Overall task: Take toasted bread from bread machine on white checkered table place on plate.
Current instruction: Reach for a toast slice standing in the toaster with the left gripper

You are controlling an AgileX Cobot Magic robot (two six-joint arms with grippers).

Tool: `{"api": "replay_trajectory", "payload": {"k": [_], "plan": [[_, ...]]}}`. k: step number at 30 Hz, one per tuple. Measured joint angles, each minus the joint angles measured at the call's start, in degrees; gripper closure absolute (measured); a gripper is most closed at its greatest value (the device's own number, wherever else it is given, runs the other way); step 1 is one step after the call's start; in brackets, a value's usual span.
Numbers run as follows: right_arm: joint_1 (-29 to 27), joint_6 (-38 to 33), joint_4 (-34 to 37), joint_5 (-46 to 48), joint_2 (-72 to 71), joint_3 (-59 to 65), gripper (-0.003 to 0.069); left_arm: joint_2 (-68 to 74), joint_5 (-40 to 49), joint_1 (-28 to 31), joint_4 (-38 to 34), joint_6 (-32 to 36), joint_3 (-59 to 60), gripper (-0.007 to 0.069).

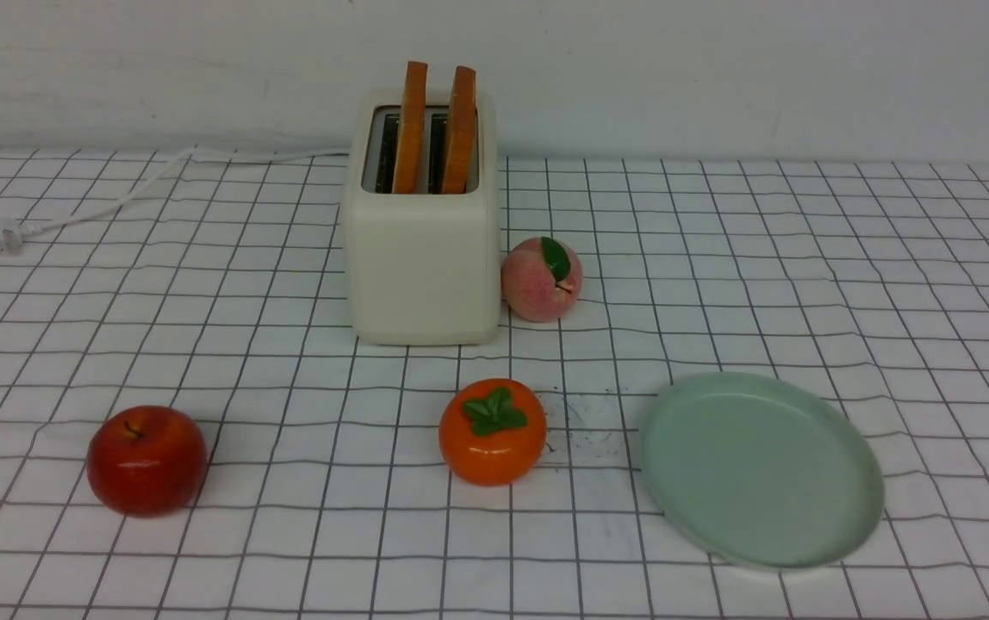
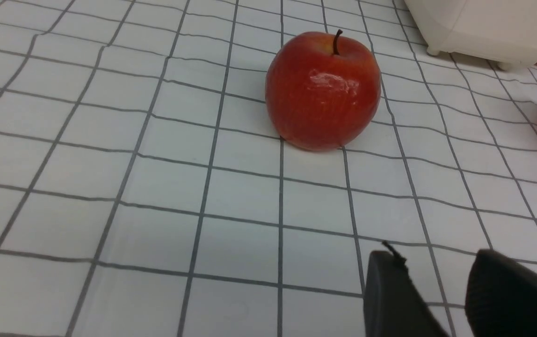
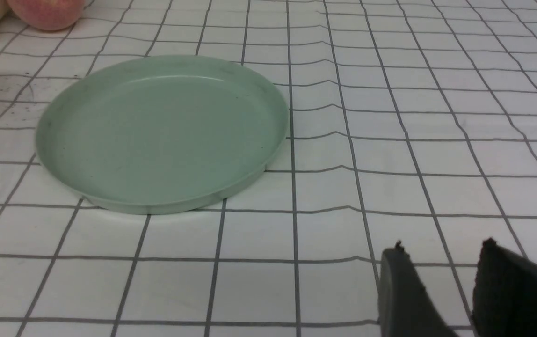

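Front view has the bread machine (image 1: 421, 258) standing toward the back of the checkered surface (image 1: 805, 258). Both slices of toasted bread (image 1: 413, 129) are upright in its slots, side by side, with their top halves clear of the casing. The plate (image 1: 761, 469) lies bare, nearer and off to the right. Neither arm reaches into that view. In the wrist views, the left pincer (image 2: 437, 276) hangs low over the cloth near a red apple (image 2: 322, 91), and the right pincer (image 3: 446, 276) sits just short of the plate. Each has its fingers parted and nothing between them, so nothing has been lifted yet.

From where I stand, the trouble lies in how close the two slices sit. A pincer coming down on one could nudge or catch its neighbour. A slice that binds in its slot might drag the toaster up or tip it, since it looks light.

A peach (image 1: 540, 280) rests right against the toaster's right side, so a careless sideways approach would send it rolling. A persimmon (image 1: 492, 430) sits near the path to the plate and could be clipped by a low carry. A thin grip on the crust edge could also let the toast slip short of the rim.
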Motion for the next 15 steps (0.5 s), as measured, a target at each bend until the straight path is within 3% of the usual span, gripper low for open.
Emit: {"api": "replay_trajectory", "payload": {"k": [8, 15], "plan": [[0.0, 0.0, 0.0, 0.0, 0.0, 0.0, 0.0419, 0.0, -2.9, 0.0, -1.1, -0.7, 0.0, 0.0386], [0.0, 0.0, 0.0, 0.0, 0.0, 0.0, 0.0419, 0.0, -15.5, 0.0, -23.1, -11.8, 0.0, 0.0386]]}}
